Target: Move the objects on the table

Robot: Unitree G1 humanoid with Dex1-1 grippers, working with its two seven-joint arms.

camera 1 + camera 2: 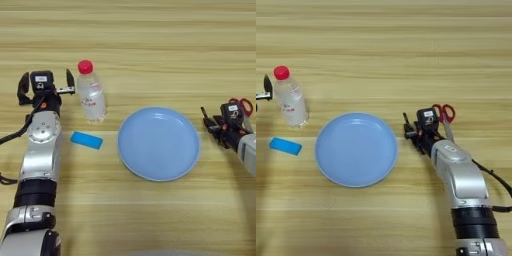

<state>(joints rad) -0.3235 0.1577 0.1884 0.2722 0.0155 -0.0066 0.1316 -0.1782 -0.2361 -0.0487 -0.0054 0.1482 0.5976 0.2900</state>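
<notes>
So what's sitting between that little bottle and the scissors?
The light-blue plate lies between the bottle and the scissors, with the right gripper just beside the scissors. The right eye view shows it all.

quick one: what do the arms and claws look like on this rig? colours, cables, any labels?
Both arms are glossy silver-grey shells with black joint bands. Left claw is black, two fingers, white label on the housing, orange spot below, black cable trailing off the forearm. Right claw is black with a white label too; a black cable loops beside its forearm.
</notes>
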